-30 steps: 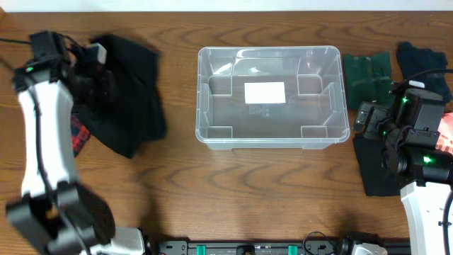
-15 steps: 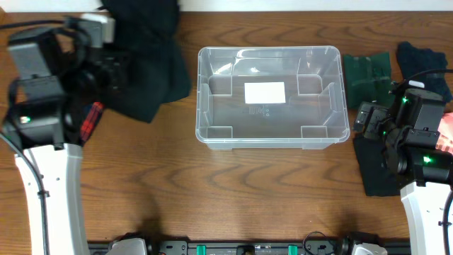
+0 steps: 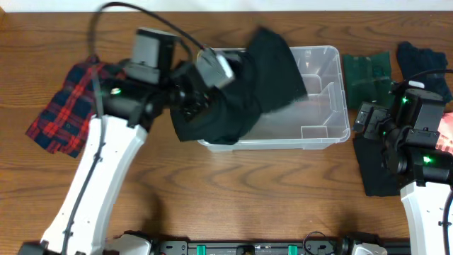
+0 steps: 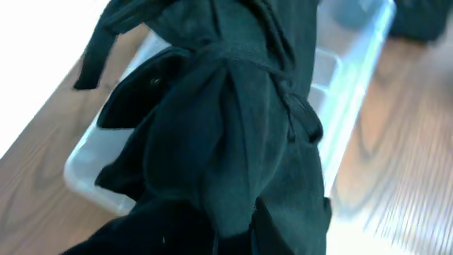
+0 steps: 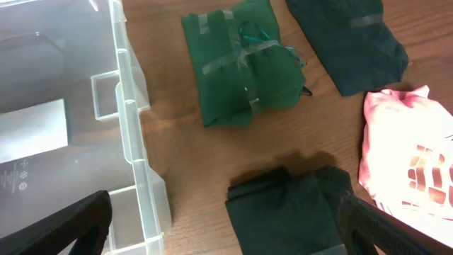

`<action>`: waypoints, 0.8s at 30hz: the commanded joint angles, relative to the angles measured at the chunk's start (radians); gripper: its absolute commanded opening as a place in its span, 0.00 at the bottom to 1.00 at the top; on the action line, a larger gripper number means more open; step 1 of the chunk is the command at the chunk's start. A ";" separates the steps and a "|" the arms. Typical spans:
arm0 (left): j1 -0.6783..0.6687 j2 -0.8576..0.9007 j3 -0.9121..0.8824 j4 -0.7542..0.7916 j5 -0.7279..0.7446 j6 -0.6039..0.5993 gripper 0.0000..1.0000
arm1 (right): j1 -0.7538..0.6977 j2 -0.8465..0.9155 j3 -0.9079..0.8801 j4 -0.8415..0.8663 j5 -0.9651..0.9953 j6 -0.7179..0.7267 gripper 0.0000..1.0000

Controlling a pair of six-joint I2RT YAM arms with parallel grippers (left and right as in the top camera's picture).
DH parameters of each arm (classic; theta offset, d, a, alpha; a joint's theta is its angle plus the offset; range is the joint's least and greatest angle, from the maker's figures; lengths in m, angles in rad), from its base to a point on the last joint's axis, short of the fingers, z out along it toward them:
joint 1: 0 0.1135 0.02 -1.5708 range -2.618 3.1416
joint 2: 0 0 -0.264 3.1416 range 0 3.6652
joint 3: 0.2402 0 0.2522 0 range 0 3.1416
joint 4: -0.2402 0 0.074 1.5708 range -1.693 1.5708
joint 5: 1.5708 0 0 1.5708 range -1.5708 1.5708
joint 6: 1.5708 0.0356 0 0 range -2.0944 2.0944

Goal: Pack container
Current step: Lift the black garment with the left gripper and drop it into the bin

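Container (image 3: 327, 72), clear with rounded corners, lies half covered by dark garment (image 3: 262, 78).

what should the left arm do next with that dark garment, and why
Probably carry the dark garment further over the container, toward its middle, before lowering. The left gripper holds it above the container's left end, and part of the cloth drapes outside the front-left rim, so releasing here would likely leave it hanging out.

container (image 3: 322, 106) | clear rimmed plastic bin, rounded corners | upright, open-topped | mid-table | left part hidden under dark garment (image 3: 244, 92)
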 commanded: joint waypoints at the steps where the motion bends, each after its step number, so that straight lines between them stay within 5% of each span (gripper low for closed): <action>1: -0.034 0.036 0.019 0.008 0.032 0.164 0.06 | -0.006 0.000 0.019 -0.001 -0.004 0.011 0.99; 12: -0.118 0.091 0.019 0.208 0.032 0.164 0.06 | -0.006 0.006 0.019 -0.008 -0.004 0.011 0.99; 24: -0.149 0.233 0.019 0.206 0.032 0.155 0.06 | -0.006 0.021 0.019 -0.008 -0.004 0.011 0.99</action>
